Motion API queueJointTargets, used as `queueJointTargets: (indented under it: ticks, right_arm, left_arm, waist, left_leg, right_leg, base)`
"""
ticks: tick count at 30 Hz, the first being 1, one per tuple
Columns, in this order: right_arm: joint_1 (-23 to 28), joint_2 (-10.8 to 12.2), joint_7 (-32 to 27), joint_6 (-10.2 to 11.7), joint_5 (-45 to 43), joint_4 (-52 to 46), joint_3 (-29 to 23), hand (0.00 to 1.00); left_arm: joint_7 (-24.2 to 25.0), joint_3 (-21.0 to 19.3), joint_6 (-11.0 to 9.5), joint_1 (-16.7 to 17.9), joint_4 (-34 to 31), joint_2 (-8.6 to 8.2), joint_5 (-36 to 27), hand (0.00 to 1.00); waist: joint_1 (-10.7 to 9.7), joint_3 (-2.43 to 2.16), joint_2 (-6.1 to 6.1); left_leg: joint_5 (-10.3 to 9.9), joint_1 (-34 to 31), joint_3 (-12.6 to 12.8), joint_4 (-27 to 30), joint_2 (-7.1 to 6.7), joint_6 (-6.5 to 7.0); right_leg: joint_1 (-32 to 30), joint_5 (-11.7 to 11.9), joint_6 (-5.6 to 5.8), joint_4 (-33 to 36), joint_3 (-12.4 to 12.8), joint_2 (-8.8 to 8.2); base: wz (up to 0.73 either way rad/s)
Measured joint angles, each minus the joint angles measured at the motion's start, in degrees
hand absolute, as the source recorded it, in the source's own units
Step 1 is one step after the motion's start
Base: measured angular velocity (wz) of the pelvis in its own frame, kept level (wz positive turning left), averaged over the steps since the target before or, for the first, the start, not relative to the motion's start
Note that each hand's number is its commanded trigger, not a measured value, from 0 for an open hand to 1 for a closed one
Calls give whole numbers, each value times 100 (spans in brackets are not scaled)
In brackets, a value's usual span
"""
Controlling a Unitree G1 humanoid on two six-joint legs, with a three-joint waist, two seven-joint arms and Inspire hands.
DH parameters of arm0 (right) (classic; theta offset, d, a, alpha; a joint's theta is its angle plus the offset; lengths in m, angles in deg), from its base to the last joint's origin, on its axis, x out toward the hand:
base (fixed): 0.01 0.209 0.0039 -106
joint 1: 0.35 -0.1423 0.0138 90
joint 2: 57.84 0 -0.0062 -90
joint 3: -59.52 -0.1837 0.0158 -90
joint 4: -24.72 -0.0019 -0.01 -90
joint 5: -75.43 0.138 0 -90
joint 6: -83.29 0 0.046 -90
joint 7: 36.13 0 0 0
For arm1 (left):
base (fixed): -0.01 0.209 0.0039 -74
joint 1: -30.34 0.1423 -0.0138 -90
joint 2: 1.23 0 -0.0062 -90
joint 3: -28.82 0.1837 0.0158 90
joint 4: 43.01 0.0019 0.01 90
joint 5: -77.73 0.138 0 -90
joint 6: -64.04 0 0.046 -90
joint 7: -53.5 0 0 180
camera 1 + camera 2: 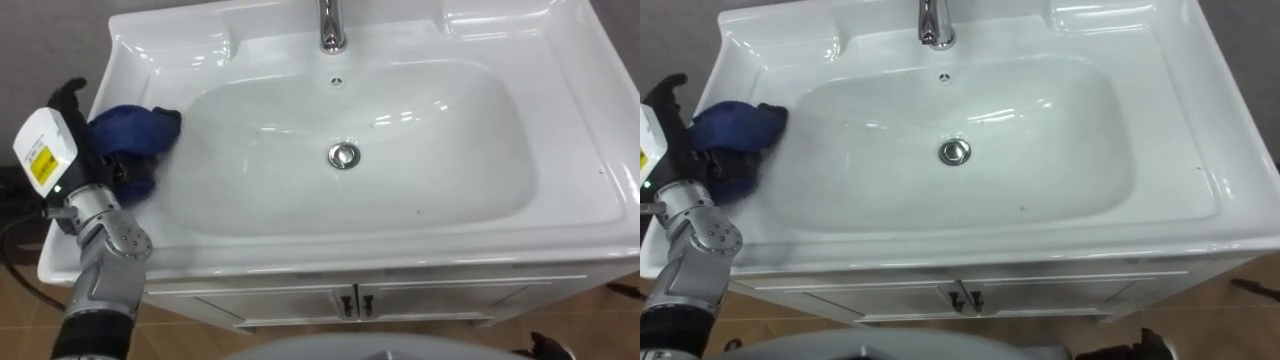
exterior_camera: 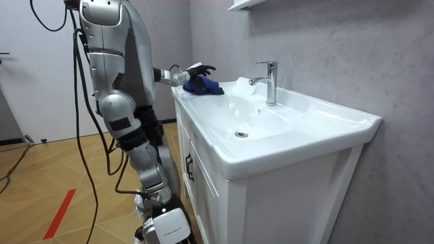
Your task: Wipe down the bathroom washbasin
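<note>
A white basin [image 1: 560, 215] with a chrome drain [image 1: 344, 156] and a chrome tap [image 1: 331, 30] lies before me. A crumpled dark blue cloth [image 1: 130, 128] rests on the basin's left rim, at the edge of the bowl. My left hand [image 1: 72, 135] is at that rim with its fingers curled round the cloth's left part and the thumb sticking up. In the room view the left hand [image 2: 193, 70] reaches over the cloth [image 2: 202, 86] at the basin's far end.
The basin sits on a white cabinet with two doors and small handles [image 1: 355, 300]. A grey wall runs behind the tap. In the room view I stand on a wooden floor at the cabinet's left end, beside it.
</note>
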Motion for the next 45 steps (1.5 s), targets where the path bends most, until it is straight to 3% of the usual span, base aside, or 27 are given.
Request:
queueJointTargets:
  ticks: [12,19,24,32,40,45]
  right_arm:
    - [-2,9,128,-3,-4,131,1,0]
    - [-12,12,134,-125,-38,244,2,0]
    - [-19,37,136,-118,130,245,-5,0]
    - [-90,102,37,-113,182,220,-6,0]
    - [-175,145,0,-108,396,218,-13,0]
    - [-169,142,3,-115,721,176,-13,0]
  left_arm:
    - [-160,-2,-14,-4,-13,1,2,0]
    - [-163,-1,-21,-39,-15,1,-90,0]
    - [-162,-2,-88,-46,-217,-9,-752,0]
    - [-143,-8,-195,-45,-438,-15,-2397,0]
    - [43,-14,-302,-45,-548,-17,-3123,0]
    - [295,-16,-301,-46,-591,-17,-3718,0]
  waist:
    - [-124,3,29]
    - [-129,8,29]
    - [-128,18,26]
    - [-104,26,-39]
    - [-87,20,-205]
    - [-74,1,-177]
  left_leg:
    - [0,3,3,4,0,0]
    - [0,6,4,7,0,0]
    - [0,8,1,-4,-3,0]
    - [0,19,6,-37,-8,0]
    - [0,108,17,-40,-7,0]
    - [0,117,23,-25,-6,0]
  right_leg:
    - [-5,0,0,10,12,0]
    - [-3,0,0,16,24,0]
    - [0,-3,4,6,22,0]
    - [-7,-9,12,10,14,-4]
    - [76,-10,13,6,15,-4]
    - [86,-9,13,16,14,-4]
  base:
    - [0]
    - [0]
    - [0]
    - [0]
    - [0]
    - [0]
